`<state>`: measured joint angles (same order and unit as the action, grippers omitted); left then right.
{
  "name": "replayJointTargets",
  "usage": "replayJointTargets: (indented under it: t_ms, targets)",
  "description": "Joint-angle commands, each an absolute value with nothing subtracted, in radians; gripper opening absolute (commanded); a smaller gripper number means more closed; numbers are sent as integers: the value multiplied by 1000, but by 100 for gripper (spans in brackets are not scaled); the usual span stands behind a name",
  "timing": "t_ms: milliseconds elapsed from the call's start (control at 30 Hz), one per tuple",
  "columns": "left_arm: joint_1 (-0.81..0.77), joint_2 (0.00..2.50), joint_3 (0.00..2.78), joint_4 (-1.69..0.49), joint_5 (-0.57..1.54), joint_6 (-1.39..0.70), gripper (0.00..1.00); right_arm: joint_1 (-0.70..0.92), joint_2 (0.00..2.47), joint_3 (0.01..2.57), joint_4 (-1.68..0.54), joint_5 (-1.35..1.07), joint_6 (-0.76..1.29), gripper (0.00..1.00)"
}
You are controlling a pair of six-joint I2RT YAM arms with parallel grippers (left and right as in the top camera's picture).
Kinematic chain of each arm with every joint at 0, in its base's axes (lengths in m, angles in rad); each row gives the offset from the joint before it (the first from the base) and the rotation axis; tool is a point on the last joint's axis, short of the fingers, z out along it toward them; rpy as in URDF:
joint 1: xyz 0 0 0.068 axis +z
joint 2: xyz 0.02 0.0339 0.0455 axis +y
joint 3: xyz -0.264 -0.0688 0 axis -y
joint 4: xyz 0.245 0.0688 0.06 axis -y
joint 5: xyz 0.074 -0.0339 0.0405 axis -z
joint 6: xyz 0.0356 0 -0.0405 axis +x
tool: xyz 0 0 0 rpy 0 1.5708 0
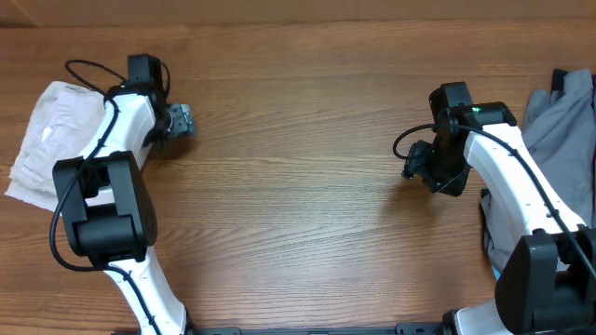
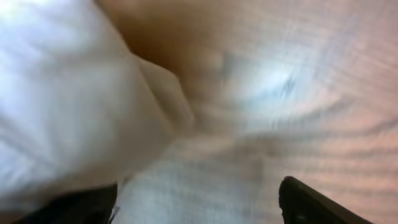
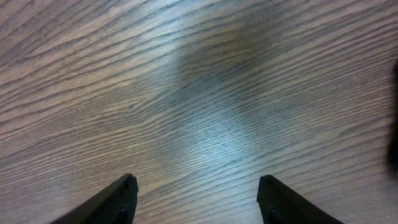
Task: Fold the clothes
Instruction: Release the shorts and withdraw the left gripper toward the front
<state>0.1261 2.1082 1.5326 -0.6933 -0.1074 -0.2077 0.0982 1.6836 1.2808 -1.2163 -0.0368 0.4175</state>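
Note:
The pale cream shorts [image 1: 51,140] lie folded in a compact bundle at the table's far left. My left gripper [image 1: 179,121] sits just right of them, past their right edge; the overhead view shows nothing held. In the blurred left wrist view the cream cloth [image 2: 68,106] fills the left half, and the fingers [image 2: 199,205] are apart with nothing between them. My right gripper [image 1: 419,166] hovers over bare wood right of centre. In the right wrist view its fingers [image 3: 196,199] are wide apart and empty.
A grey garment [image 1: 559,121] lies at the right edge of the wooden table [image 1: 298,214], partly under my right arm. Both arm bases stand at the front corners.

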Motion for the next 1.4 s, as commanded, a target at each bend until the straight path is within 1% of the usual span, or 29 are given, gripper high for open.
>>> replayJointTargets:
  t_ms: [0,133,300,433,500,567,633,667,767,900,1000,1033,1167,1200,1233,1333,1367]
  targets:
    - [134,2118,1580,-691,-137,-159,90,96,1662,1297,-1214,-31,411,66]
    - [130,2107,1677,-817,-122,-149,91,96,1662,1297,-1198,-31,411,67]
    - [100,2069,1800,-1013,-57,-149,95,96,1662,1297,-1134,-36,409,78]
    - [52,2019,1841,-1082,28,-148,100,96,1662,1297,-990,-123,276,80]
    - [26,1996,1846,-1117,47,-149,100,96,1662,1298,-902,-153,205,83]
    - [1,1975,1846,-1188,50,-152,100,96,1662,1299,-863,-163,176,86]
    - [-21,1962,1846,-1298,51,-183,100,96,1662,1309,-874,-163,174,90]
    - [-35,1961,1846,-1417,52,-184,100,96,1662,1319,-912,-162,175,94]
    - [-44,1961,1844,-1546,52,-184,100,96,1653,1327,-988,-162,186,95]
    - [-47,1955,1843,-1649,53,-181,100,96,1606,1327,-1070,-159,219,95]
    - [-50,1917,1834,-1664,53,-179,100,96,1535,1327,-1109,-150,242,95]
    - [-54,1886,1824,-1657,52,-179,100,96,1508,1325,-1115,-136,255,98]
    - [-77,1715,1760,-1578,49,-192,100,96,1345,1276,-1082,-75,274,100]
    - [-88,1653,1729,-1538,42,-207,100,96,1300,1256,-1062,-75,274,100]
    - [-109,1529,1656,-1451,17,-227,100,96,1200,1202,-1020,-74,273,100]
    - [-147,1319,1502,-1280,-17,-224,95,96,1049,1105,-950,-54,274,100]
    - [-168,1228,1427,-1201,-23,-204,95,96,981,1057,-914,-39,274,100]
